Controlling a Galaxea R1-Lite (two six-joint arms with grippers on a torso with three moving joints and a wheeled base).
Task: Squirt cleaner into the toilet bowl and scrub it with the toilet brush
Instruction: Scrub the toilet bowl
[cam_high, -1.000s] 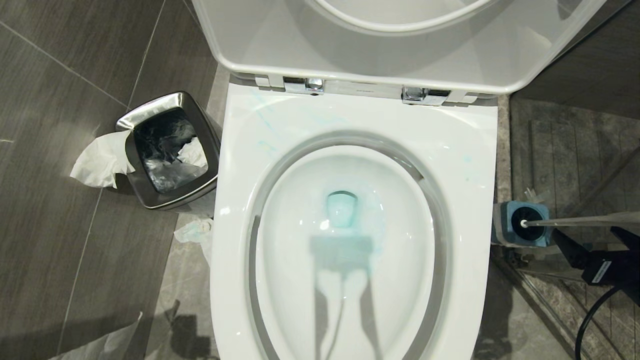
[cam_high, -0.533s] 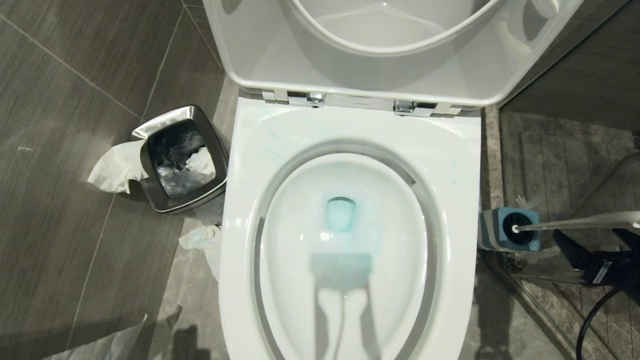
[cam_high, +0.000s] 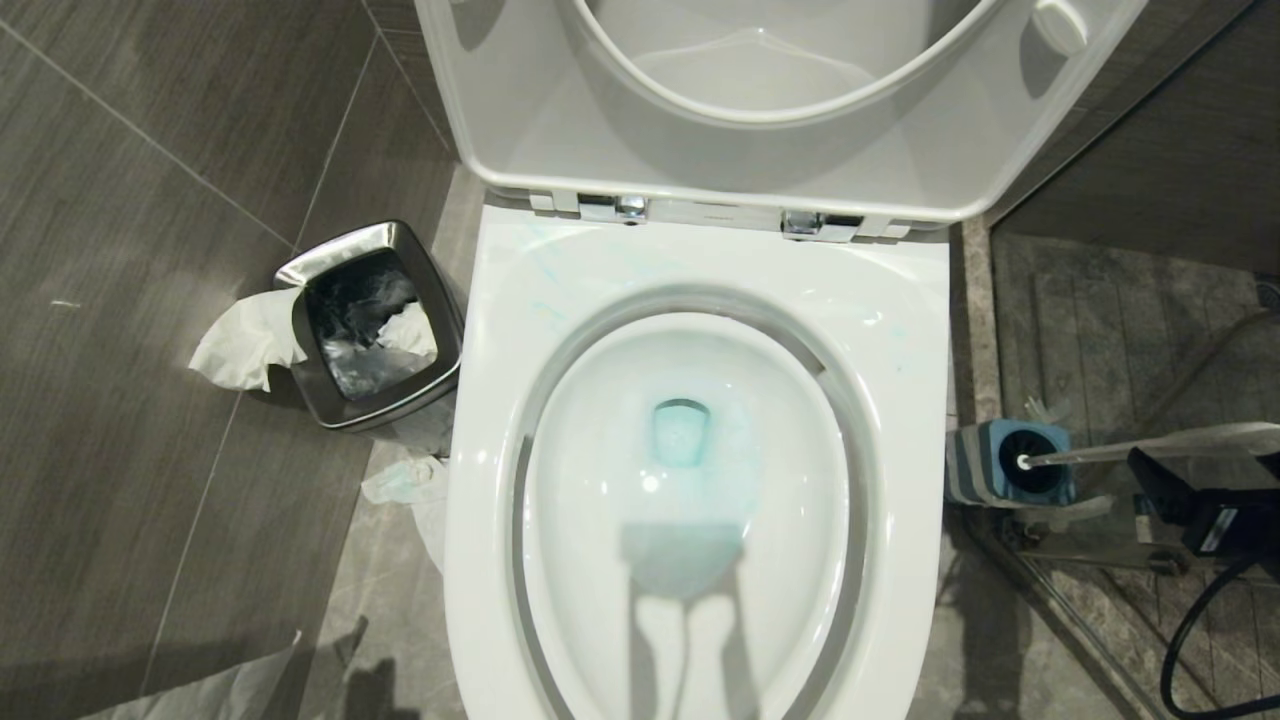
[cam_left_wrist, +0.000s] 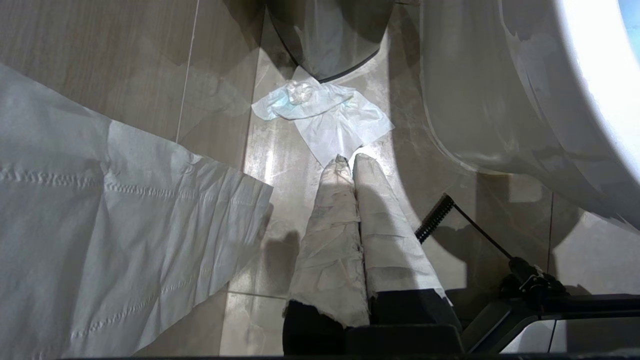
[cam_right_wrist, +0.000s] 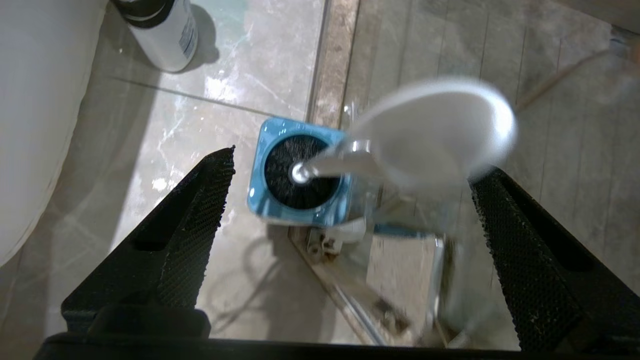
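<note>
The white toilet bowl (cam_high: 600, 500) lies open below me with seat and lid raised. Pale turquoise cleaner (cam_high: 682, 430) tints the water at the drain, and thin streaks mark the back rim. The toilet brush (cam_high: 1032, 462) stands in its blue square holder (cam_right_wrist: 265, 165) on the floor right of the toilet, black head down, its white handle (cam_right_wrist: 440, 135) slanting up. My right gripper (cam_right_wrist: 352, 165) hovers open over the handle's rounded tip, a finger on either side, not touching. My left gripper (cam_left_wrist: 350, 159), with taped fingers, hangs shut and empty over the floor left of the toilet.
A steel waste bin (cam_high: 300, 275) with tissue hanging out stands left of the toilet. Loose tissue (cam_left_wrist: 320, 110) lies on the floor, and a paper sheet (cam_left_wrist: 100, 225) hangs by the left wall. A white bottle (cam_right_wrist: 165, 30) stands by the toilet's right side. A glass partition frame (cam_right_wrist: 345, 290) runs behind the holder.
The whole head view has shifted as the camera moved. My right gripper, still open, has drawn closer to the brush handle and further along it from the holder.
</note>
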